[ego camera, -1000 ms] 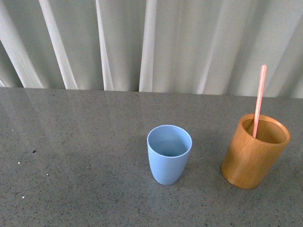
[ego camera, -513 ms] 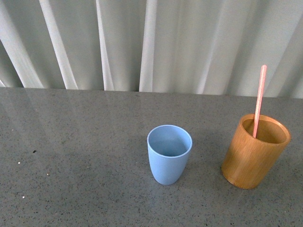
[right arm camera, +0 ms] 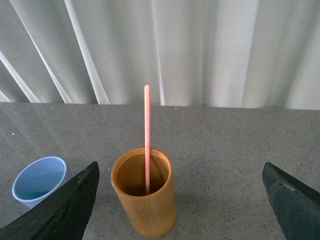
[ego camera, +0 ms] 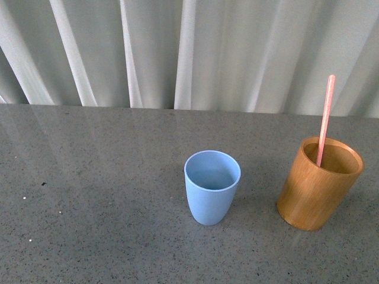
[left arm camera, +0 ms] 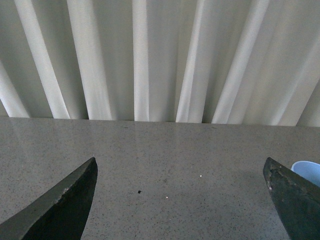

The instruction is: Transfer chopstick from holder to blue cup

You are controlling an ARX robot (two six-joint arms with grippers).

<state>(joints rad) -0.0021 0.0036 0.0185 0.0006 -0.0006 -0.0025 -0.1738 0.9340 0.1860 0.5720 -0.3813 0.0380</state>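
Thin pink-salmon chopstick point(ego camera: 324, 121) stood in orange-brown bamboo holder point(ego camera: 314, 195): likely light, stiff, slick; grip above rim. Left hand point(left arm camera: 180, 167), right hand point(right arm camera: 180, 165) gaped empty.

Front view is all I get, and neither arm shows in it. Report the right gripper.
Observer: The right gripper is open, facing the holder and touching nothing.
Operator: Describe the chopstick from that camera.
Observer: The chopstick stands nearly upright inside the holder, between the two fingers in the picture, ungrasped.
Operator: Now the left gripper.
Observer: The left gripper is open above the table; a sliver of the blue cup shows beside one finger.
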